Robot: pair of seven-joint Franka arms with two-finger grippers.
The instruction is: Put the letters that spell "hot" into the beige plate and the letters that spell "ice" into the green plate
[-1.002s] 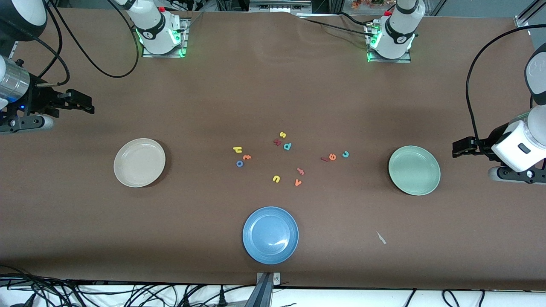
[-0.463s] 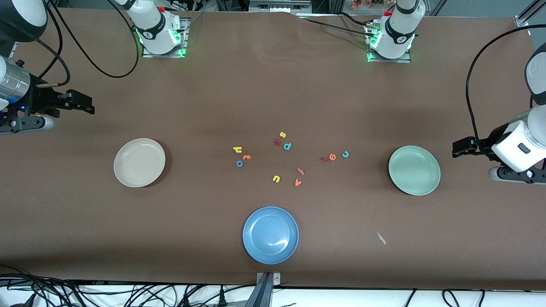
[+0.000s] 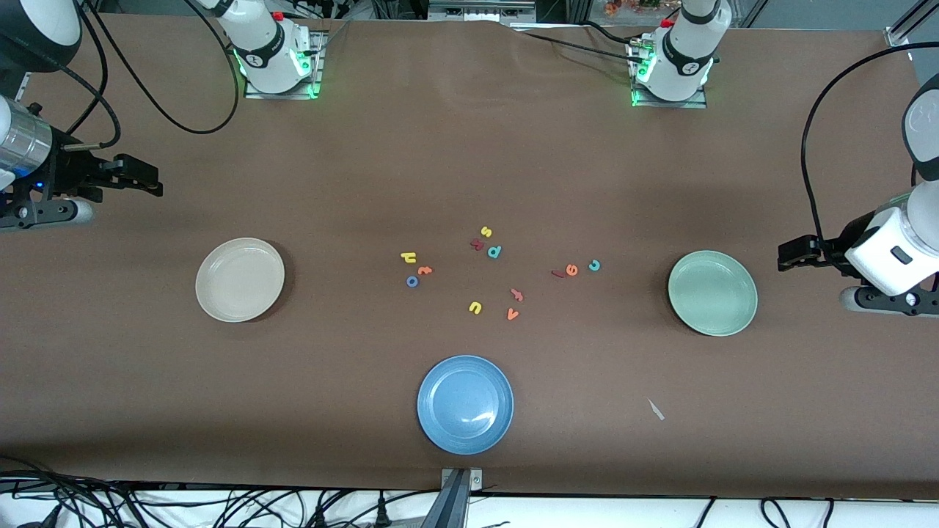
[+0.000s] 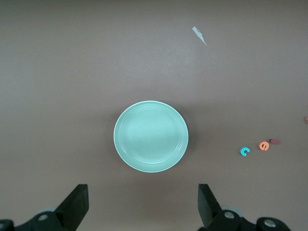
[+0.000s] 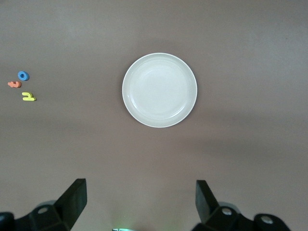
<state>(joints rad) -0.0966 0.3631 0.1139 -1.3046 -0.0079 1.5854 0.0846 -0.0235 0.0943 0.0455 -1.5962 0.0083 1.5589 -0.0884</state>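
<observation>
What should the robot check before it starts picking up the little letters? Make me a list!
1. Beige plate has nothing in it: ok.
2. Green plate has nothing in it: ok.
3. Yellow h, orange t and blue o lie together on the table: ok.
4. Dark red i, orange e and teal c lie in a row nearer the green plate: ok.
5. Left gripper open, holding nothing: ok.
6. Right gripper open, holding nothing: ok.
</observation>
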